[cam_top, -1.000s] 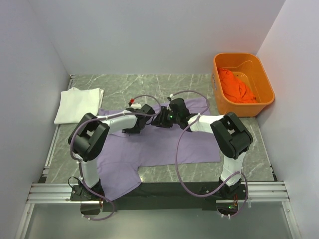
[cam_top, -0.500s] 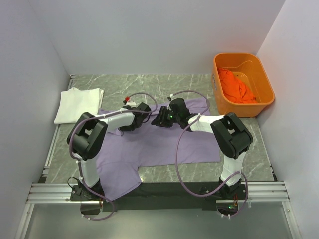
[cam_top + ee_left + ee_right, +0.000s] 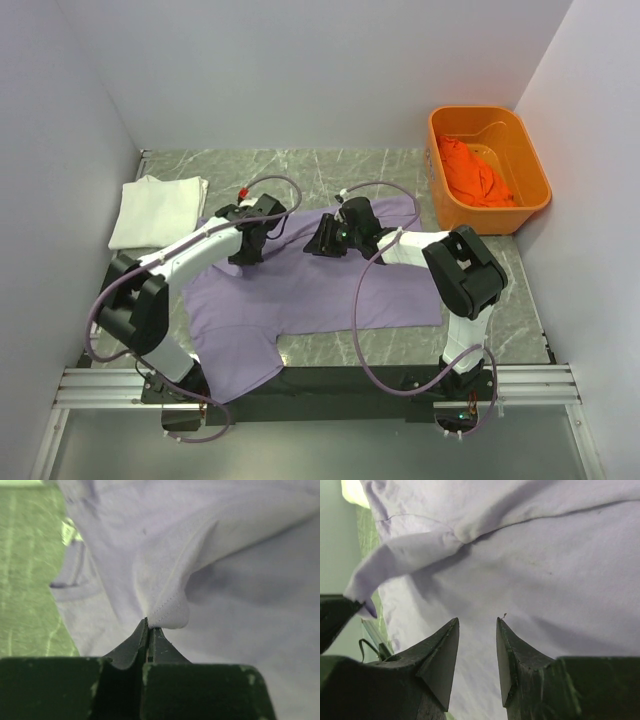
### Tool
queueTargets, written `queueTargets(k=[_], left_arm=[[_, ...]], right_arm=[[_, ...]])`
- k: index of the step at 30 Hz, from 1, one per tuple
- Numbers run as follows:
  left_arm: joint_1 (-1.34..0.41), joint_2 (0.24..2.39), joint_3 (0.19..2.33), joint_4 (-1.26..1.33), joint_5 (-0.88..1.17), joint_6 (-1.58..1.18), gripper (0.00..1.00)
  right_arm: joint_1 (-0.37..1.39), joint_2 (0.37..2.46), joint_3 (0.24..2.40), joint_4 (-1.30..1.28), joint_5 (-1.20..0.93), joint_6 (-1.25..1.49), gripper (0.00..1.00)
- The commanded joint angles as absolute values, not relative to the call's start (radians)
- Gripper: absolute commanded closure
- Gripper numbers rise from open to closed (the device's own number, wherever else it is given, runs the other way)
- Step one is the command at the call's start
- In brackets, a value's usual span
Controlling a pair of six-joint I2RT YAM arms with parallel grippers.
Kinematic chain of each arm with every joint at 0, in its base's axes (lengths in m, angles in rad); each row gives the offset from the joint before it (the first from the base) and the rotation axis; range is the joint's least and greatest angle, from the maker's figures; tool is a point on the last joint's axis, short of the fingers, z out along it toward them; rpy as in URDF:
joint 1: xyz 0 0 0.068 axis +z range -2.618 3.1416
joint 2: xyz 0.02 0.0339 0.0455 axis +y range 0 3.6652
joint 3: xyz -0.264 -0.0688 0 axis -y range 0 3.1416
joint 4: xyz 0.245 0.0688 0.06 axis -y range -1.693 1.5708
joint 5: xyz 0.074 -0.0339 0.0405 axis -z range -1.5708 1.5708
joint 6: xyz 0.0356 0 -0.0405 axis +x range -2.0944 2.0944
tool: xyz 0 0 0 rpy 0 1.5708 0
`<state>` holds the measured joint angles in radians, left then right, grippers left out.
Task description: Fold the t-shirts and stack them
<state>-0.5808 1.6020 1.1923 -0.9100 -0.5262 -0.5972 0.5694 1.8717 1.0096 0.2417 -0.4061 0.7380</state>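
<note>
The lavender t-shirt (image 3: 330, 285) lies spread across the middle of the table. My left gripper (image 3: 246, 248) is over its upper left part, and the left wrist view shows that gripper (image 3: 148, 623) shut on a stitched fold of the lavender cloth (image 3: 170, 612). My right gripper (image 3: 314, 244) hovers over the shirt's upper middle. In the right wrist view the right gripper (image 3: 477, 623) stands open with lavender cloth (image 3: 560, 570) beyond it, raised in a fold at the upper left. The white t-shirt (image 3: 158, 208) lies folded at the far left. The orange t-shirt (image 3: 475, 172) is crumpled in the tub.
The orange plastic tub (image 3: 495, 218) stands at the back right corner. White walls close in the left, back and right sides. Purple cables loop from both arms over the shirt. Bare marble table (image 3: 300, 165) shows behind the shirt.
The left gripper has shut on the lavender cloth and moved up and slightly left, the left arm's elbow swinging left. The right arm has stayed put.
</note>
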Motion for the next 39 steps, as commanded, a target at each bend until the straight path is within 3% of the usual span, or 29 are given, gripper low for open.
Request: queueTargets(k=[1, 13, 16, 22, 25, 26, 31, 33, 39], left_arm=[[-0.571, 1.533, 1.166, -0.968, -0.391, -0.597, 0.99], [-0.502, 1.500, 1.128, -0.997, -0.348, -0.606, 0.98], [-0.497, 1.514, 1.108, -1.014, -0.393, -0.629, 0.91], [-0.497, 1.540, 1.039, -0.939, -0.296, -0.644, 0.77], [-0.499, 1.537, 1.020, -0.919, -0.279, -0.663, 0.60], [-0.499, 1.529, 1.022, -0.916, -0.279, -0.670, 0.48], [-0.535, 1.430, 1.025, -0.812, -0.256, -0.779, 0.20], [-0.580, 1.425, 1.032, -0.776, -0.270, -0.792, 0.21], [-0.669, 1.587, 1.167, -0.787, -0.420, -0.729, 0.56]], right_arm=[[0.565, 1.819, 1.039, 0.262, -0.436, 0.732, 0.57], [0.647, 1.930, 1.057, 0.471, -0.506, 0.942, 0.51], [0.655, 1.947, 1.072, 0.457, -0.500, 0.937, 0.50], [0.653, 1.915, 1.066, 0.379, -0.459, 0.867, 0.50], [0.649, 1.893, 1.065, 0.327, -0.420, 0.809, 0.50], [0.643, 1.878, 1.063, 0.304, -0.399, 0.795, 0.50], [0.608, 1.810, 1.031, 0.255, -0.324, 0.735, 0.50], [0.586, 1.795, 1.019, 0.249, -0.307, 0.723, 0.49], [0.534, 1.747, 0.963, 0.259, -0.292, 0.729, 0.46]])
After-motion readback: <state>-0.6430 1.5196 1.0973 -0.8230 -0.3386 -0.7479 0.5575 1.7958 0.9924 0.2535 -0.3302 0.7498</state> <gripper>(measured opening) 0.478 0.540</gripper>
